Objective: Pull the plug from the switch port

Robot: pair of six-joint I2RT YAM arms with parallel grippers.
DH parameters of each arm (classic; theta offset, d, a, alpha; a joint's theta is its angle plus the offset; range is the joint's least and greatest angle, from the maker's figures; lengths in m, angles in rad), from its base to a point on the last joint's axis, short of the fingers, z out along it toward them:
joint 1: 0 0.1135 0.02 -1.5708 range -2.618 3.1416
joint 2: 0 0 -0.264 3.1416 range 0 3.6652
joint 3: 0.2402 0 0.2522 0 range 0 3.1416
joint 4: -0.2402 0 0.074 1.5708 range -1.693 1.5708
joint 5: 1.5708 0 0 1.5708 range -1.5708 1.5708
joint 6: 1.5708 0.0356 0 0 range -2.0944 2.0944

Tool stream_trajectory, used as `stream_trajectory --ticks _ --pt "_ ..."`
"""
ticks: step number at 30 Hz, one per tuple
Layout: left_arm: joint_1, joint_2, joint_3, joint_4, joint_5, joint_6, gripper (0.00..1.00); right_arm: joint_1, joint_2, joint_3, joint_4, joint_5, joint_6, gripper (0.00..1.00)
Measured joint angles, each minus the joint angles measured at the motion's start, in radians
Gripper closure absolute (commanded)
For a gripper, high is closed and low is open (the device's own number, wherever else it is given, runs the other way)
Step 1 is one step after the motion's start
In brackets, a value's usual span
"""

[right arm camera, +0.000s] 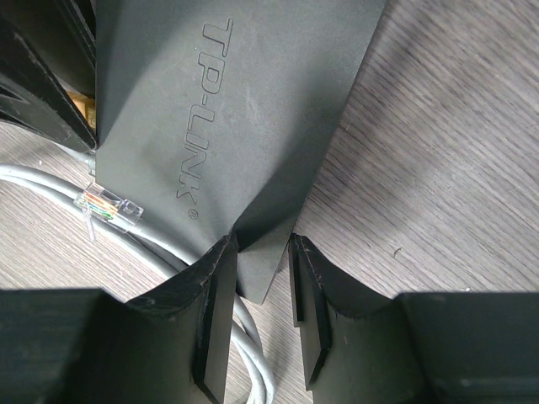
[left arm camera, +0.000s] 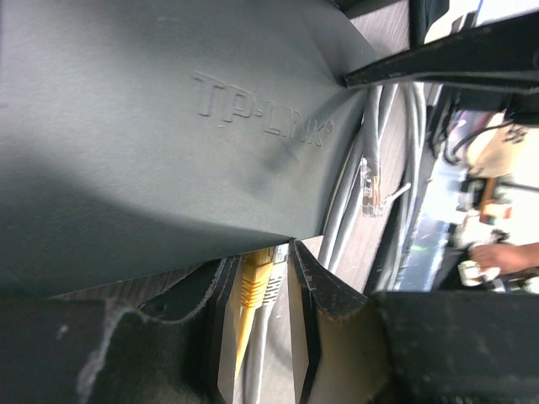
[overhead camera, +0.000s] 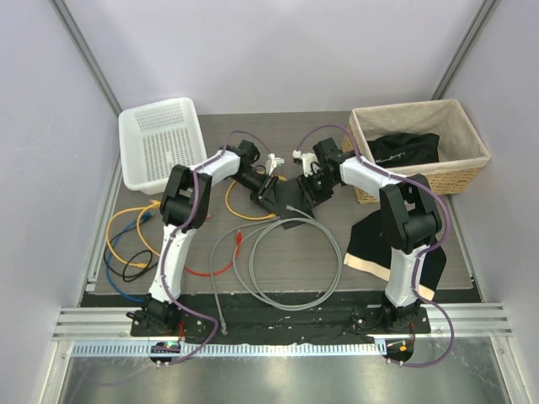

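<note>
While inside right pincer [right arm camera: 263, 251], switch [right arm camera: 240, 109] corner.

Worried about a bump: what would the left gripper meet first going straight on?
Likely the edge of the switch: the left gripper straddles the yellow plug seated there, with the edge just beyond its fingertips, though depth is unclear.

Wood-grain table [overhead camera: 286, 261], white plastic basket [overhead camera: 160, 147], wicker basket [overhead camera: 467, 177], grey cable coil [overhead camera: 339, 257], coloured cables [overhead camera: 126, 252], black-and-cream cloth [overhead camera: 368, 244]
</note>
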State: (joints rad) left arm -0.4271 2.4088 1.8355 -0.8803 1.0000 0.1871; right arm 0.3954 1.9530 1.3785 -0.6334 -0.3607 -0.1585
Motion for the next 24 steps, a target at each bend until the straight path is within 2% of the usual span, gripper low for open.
stream_trajectory --ticks 3,10,16,17,18,20,24 --pt "0.002 0.016 0.016 -0.014 0.008 -0.043 0.99 0.0 0.0 0.0 0.0 0.003 0.0 0.63" --pt "0.003 0.018 0.002 -0.008 0.015 -0.105 1.0 0.0 0.0 0.0 0.0 0.005 0.0 0.62" --pt "0.006 0.016 -0.008 0.002 0.029 -0.095 1.0 0.0 0.0 0.0 0.0 0.005 -0.001 0.62" --pt "0.007 0.016 -0.011 0.006 0.035 -0.093 0.99 0.0 0.0 0.0 0.0 0.005 0.0 0.62" --pt "0.008 0.016 -0.013 0.009 0.04 -0.089 0.91 0.0 0.0 0.0 0.0 0.007 -0.001 0.62" --pt "0.01 0.016 -0.017 0.013 0.048 -0.082 0.85 0.0 0.0 0.0 0.0 0.008 -0.001 0.62" --pt "0.012 0.016 -0.026 0.027 0.061 -0.079 0.84 0.0 0.0 0.0 0.0 0.008 -0.001 0.62"
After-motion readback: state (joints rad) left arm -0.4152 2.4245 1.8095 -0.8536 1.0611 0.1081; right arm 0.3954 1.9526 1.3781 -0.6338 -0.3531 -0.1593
